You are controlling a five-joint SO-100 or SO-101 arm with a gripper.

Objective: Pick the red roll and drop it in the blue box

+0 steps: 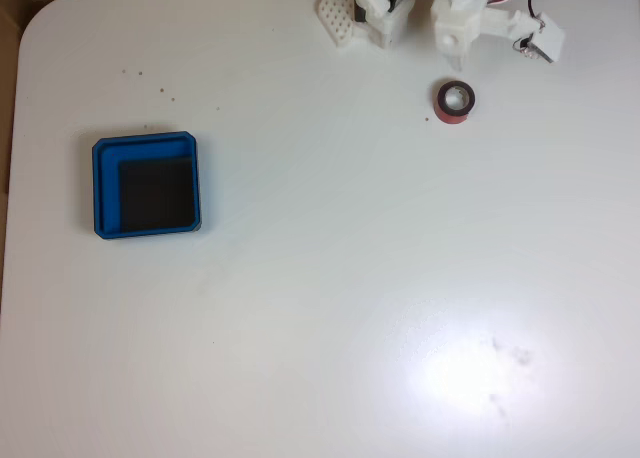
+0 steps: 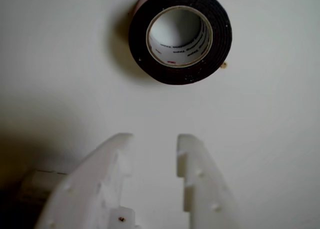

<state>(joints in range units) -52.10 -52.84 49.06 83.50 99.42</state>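
Observation:
The red roll lies flat on the white table near the far right, its dark face up and pale core showing. In the wrist view the red roll sits at the top, apart from the fingers. My white gripper hovers just behind the roll at the table's far edge. In the wrist view the gripper is nearly shut, a narrow gap between its two white fingers and nothing in it. The blue box, a shallow tray with a black bottom, stands far off at the left.
The arm's white base and a small white part with wires sit along the far edge. Bare white table stretches between roll and box. The table's rounded corner is at the upper left.

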